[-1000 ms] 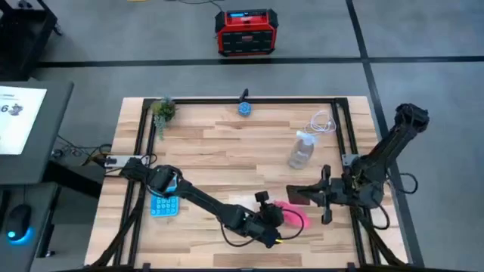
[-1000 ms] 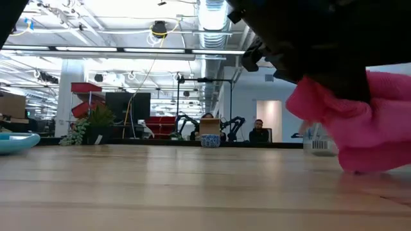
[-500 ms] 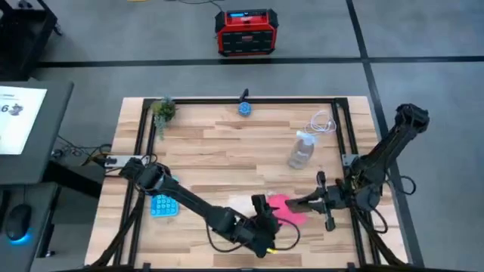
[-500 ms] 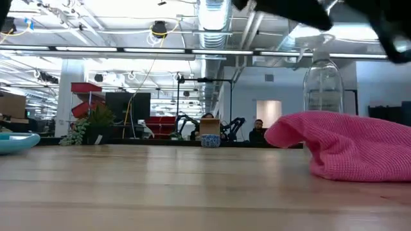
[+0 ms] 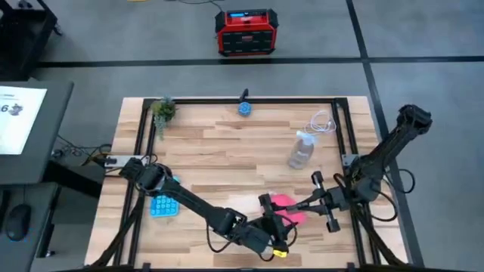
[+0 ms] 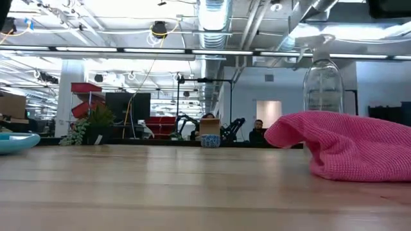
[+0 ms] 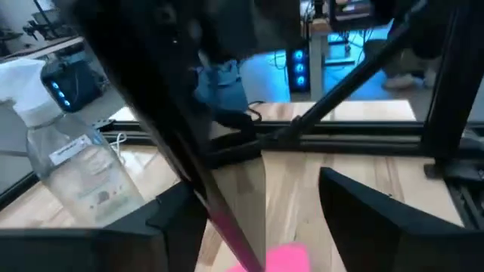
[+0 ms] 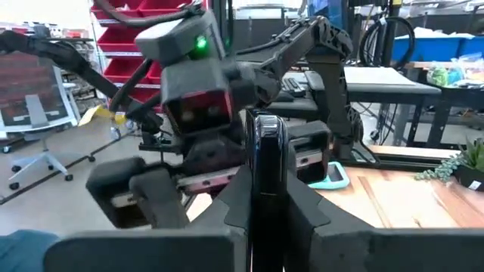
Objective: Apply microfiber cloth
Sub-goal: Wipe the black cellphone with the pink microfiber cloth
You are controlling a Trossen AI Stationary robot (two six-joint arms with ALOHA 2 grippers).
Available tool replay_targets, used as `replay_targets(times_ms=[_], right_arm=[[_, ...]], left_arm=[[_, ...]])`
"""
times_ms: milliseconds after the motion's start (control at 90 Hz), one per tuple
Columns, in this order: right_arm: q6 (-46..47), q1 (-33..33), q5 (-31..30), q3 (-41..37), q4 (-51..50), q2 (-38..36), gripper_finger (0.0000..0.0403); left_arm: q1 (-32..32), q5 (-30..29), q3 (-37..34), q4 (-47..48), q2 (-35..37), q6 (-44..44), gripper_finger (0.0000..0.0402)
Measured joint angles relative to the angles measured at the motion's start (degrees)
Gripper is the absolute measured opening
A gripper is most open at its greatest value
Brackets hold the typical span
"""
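From above, the microfiber cloth (image 5: 286, 206) lies bunched on the wooden table (image 5: 219, 155) near its front edge, between the two arms; the left gripper (image 5: 266, 221) sits just beside its near-left corner, and whether it touches the fabric cannot be told from here; the right gripper (image 5: 311, 202) reaches in from the right and holds a thin dark slab, apparently the phone (image 5: 296, 205), whose tip meets the cloth's right side; a clear spray bottle (image 5: 300, 149) stands farther back, and a light-blue calculator (image 5: 163, 205) lies well apart to the left. At table height the cloth (image 6: 347, 146) rests in a soft heap on the wood with nothing gripping its visible part, the bottle (image 6: 322, 83) standing behind it. The left wrist camera shows that gripper's fingers (image 7: 363, 215) spread wide and empty, a corner of the cloth (image 7: 281, 258) low between them and the phone's edge (image 7: 227, 196) running across. The right wrist camera shows the phone (image 8: 266, 177) edge-on, clamped upright between that gripper's closed fingers (image 8: 302, 202). By my reading the cloth is set down and the phone brought to it; the wiping itself looks not yet done.
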State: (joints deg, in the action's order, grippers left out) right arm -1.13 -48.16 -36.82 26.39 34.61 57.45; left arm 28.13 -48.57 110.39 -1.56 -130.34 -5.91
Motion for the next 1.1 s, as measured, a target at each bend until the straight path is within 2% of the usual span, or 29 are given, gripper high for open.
replay_targets(times_ms=[111,256,300,467,622,756,878,978,1022,1100], right_arm=[[-0.3,0.0,0.0,0.0,0.1,0.0,0.002],[-0.6,0.0,0.1,0.0,-0.1,0.0,0.002],[-0.9,0.0,0.1,0.0,-0.6,0.1,0.0021],[3.4,0.5,0.1,0.0,-5.5,0.1,0.0036],[11.8,2.1,-1.5,0.0,-13.2,0.1,0.0061],[17.3,3.5,-0.9,0.0,-17.1,-0.1,0.0071],[18.0,3.7,-0.8,0.0,-18.8,-0.1,0.0073],[18.0,3.6,-0.8,0.0,-19.0,0.0,0.0074],[17.9,3.6,-0.7,0.0,-19.0,0.0,0.0074],[17.9,3.6,-0.7,0.0,-19.2,0.0,0.0074]], left_arm=[[-0.6,0.1,0.0,0.5,-0.1,-0.6,0.014],[-1.0,0.2,0.0,1.3,-0.1,-1.1,0.0032],[-1.1,0.7,0.0,2.2,-0.1,-1.9,0.0017],[-1.1,-0.5,0.1,11.8,0.6,-6.7,0.0008],[-1.2,1.8,0.1,29.5,3.5,-18.4,0.0005],[-2.5,10.0,0.0,50.4,6.0,-34.1,0.0005],[-5.2,16.5,0.0,72.9,6.7,-49.7,0.0005],[-7.3,24.6,0.1,90.5,6.3,-59.3,0.0005],[-8.3,27.1,0.0,93.4,5.7,-61.5,0.0005],[-10.7,31.6,-1.8,89.0,5.6,-59.6,0.0005]])
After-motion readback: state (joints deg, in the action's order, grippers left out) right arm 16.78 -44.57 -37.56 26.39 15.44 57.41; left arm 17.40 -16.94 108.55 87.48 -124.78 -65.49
